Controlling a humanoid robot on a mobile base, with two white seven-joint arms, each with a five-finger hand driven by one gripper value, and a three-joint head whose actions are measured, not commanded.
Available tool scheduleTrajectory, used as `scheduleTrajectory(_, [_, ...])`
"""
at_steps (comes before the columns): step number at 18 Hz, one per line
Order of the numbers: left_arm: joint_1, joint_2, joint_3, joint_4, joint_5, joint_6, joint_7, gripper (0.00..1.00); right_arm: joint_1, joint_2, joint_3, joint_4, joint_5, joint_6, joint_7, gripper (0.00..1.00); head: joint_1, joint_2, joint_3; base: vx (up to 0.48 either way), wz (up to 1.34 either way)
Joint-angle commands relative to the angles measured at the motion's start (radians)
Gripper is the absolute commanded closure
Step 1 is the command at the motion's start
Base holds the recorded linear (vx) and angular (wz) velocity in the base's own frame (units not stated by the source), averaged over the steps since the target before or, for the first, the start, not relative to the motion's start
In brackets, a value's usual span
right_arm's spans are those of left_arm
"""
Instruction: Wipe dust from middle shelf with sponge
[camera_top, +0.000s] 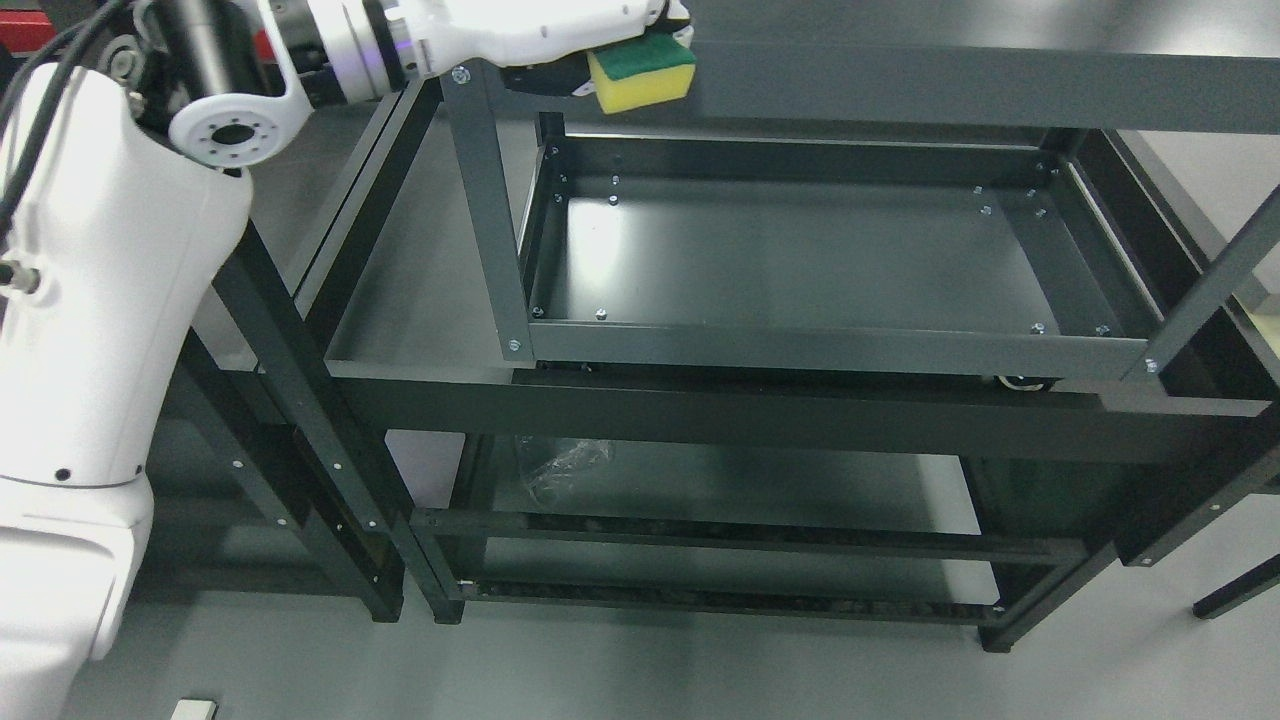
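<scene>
At top edge: one left hand (600, 40), fingers clamped on one yellow-green sponge (642, 72); one dark three-tier shelf rack (800, 350) below.

Sponge (640, 75) at top shelf (950, 85) edge, gripped in left robot hand (560, 40); middle shelf (800, 265) below; crumpled plastic (560, 465) on lowest shelf.

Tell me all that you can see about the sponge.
The sponge is a rectangular block with a yellow foam body and a green scouring layer on top. It looks clean and uncrushed. The left hand holds it at the picture's top, tilted a little, at the front rail of the top shelf, above the middle shelf.
</scene>
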Motion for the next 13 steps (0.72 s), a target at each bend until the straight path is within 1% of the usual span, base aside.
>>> scheduleTrajectory(1, [0.015,0.039,0.106,-0.116,0.041,0.0,0.001,1.0,0.0,-0.017,0.0,-0.017,0.0,0.073,0.001,0.0,0.0,0.0,0.0,-0.002,0.02])
scheduleTrajectory(3, [-0.054,-0.052,0.021,-0.061,0.033,0.0,0.002,1.0,0.0,-0.017,0.0,-0.017,0.0,0.073,0.001,0.0,0.0,0.0,0.0,0.0,0.0])
scheduleTrajectory(5, [-0.152,-0.187,-0.056,0.069,0.026,0.0,0.005,1.0,0.0,-0.017,0.0,-0.017,0.0,0.073,0.001,0.0,0.0,0.0,0.0,0.0,0.0])
scheduleTrajectory(7, [-0.256,-0.31,-0.081,0.208,0.009,0.0,0.021,1.0,0.0,-0.017,0.0,-0.017,0.0,0.073,-0.001,0.0,0.0,0.0,0.0,0.0,0.0])
scheduleTrajectory(8, [-0.314,-0.325,-0.101,0.28,-0.005,0.0,0.041,1.0,0.0,-0.017,0.0,-0.017,0.0,0.073,0.001,0.0,0.0,0.0,0.0,0.0,0.0])
scheduleTrajectory(10, [-0.396,-0.325,-0.164,0.369,-0.016,0.0,0.088,1.0,0.0,-0.017,0.0,-0.017,0.0,0.073,0.001,0.0,0.0,0.0,0.0,0.0,-0.01])
scheduleTrajectory(11, [-0.42,-0.325,-0.232,0.377,-0.014,0.0,0.123,1.0,0.0,-0.017,0.0,-0.017,0.0,0.073,0.001,0.0,0.0,0.0,0.0,0.0,-0.01])
scheduleTrajectory(12, [-0.434,-0.325,-0.306,0.377,-0.002,0.015,0.184,1.0,0.0,-0.017,0.0,-0.017,0.0,0.073,0.001,0.0,0.0,0.0,0.0,0.002,-0.02])
scheduleTrajectory(13, [-0.447,-0.325,-0.357,0.375,0.007,0.063,0.229,1.0,0.0,-0.017,0.0,-0.017,0.0,0.073,0.001,0.0,0.0,0.0,0.0,0.002,-0.02])
